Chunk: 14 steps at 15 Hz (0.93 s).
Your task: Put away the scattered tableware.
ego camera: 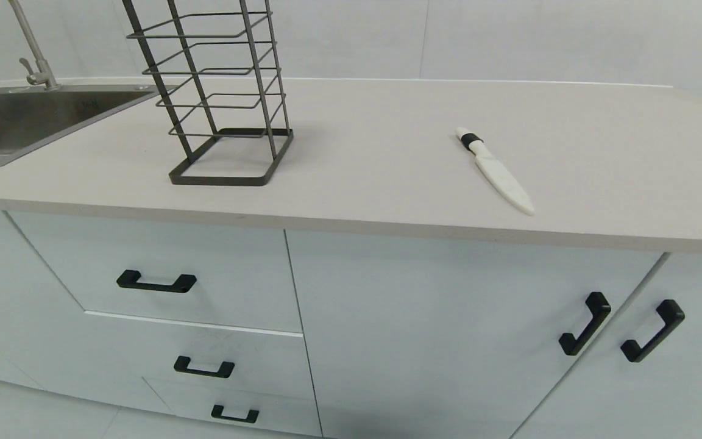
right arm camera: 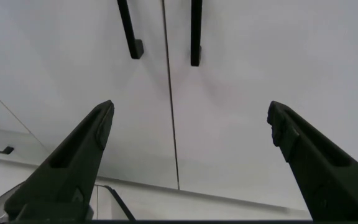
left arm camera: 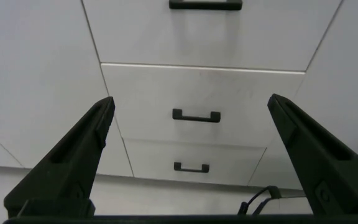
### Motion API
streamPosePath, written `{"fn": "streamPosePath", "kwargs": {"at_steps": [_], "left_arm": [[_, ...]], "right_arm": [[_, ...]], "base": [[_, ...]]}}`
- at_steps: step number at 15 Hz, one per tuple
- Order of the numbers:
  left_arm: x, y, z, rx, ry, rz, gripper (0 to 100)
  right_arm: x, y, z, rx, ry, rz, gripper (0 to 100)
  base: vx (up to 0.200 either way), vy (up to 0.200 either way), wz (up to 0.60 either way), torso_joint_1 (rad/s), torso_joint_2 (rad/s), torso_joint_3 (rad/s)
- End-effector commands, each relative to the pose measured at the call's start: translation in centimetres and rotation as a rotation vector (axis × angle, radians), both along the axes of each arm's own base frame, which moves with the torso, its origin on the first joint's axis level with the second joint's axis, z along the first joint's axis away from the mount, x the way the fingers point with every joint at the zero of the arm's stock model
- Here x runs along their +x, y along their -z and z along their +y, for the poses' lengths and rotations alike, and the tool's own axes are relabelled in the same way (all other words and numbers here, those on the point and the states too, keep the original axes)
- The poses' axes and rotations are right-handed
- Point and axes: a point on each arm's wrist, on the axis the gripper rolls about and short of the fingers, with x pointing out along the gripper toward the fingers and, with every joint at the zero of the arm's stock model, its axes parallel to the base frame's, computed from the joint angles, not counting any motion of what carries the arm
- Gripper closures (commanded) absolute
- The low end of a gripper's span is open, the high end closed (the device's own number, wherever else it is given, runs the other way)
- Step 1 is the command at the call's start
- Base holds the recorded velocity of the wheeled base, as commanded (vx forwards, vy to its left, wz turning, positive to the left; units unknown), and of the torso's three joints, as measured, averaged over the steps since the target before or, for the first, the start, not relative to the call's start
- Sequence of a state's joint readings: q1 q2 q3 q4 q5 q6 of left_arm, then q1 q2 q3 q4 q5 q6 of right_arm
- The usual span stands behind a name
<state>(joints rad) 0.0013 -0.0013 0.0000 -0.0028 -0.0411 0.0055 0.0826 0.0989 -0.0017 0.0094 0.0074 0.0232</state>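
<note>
lying diag on counter [ego camera: 387, 152], knife [ego camera: 495, 170], tip near-right, handle far-left, l hand [left arm camera: 191, 102] & r hand [right arm camera: 190, 107] wide, empty

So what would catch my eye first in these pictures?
A white knife with a black band lies on the counter, toward the right. To its left stands a tall dark wire rack, near the sink. The left gripper and right gripper are open, facing the cabinet fronts.

The knife [ego camera: 496, 171] looks smooth white plastic, perhaps ceramic, the rack [ego camera: 217, 180] dark matt metal wire, the counter [ego camera: 375, 177] matt and stone-like, the sink [ego camera: 22, 116] brushed steel.
</note>
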Motion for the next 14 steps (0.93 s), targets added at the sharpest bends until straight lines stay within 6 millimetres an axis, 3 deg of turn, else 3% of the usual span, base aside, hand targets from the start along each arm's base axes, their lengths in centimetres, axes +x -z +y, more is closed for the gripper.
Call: {"fn": "streamPosePath", "kwargs": {"at_steps": [1,10,12,14], "left_arm": [[0.01,-0.02,0.00,-0.001,0.000,-0.001,0],[0.01,-0.02,0.00,-0.001,0.000,-0.001,0],[0.01,-0.02,0.00,-0.001,0.000,-0.001,0],[0.01,-0.02,0.00,0.001,-0.001,-0.001,0]], "right_arm": [[0.01,-0.01,0.00,0.000,-0.001,-0.001,0],[0.00,-0.01,0.00,0.000,-0.001,-0.002,0],[0.00,-0.01,0.00,0.000,-0.001,-0.002,0],[0.00,-0.01,0.00,0.000,-0.001,-0.002,0]], "base": [[0.000,0.000,0.00,0.242,-0.57,-0.276],[0.000,0.000,0.00,0.171,-0.55,-0.210],[0.000,0.000,0.00,0.390,-0.49,-0.229],[0.200,0.000,0.00,0.344,-0.49,-0.239]]}}
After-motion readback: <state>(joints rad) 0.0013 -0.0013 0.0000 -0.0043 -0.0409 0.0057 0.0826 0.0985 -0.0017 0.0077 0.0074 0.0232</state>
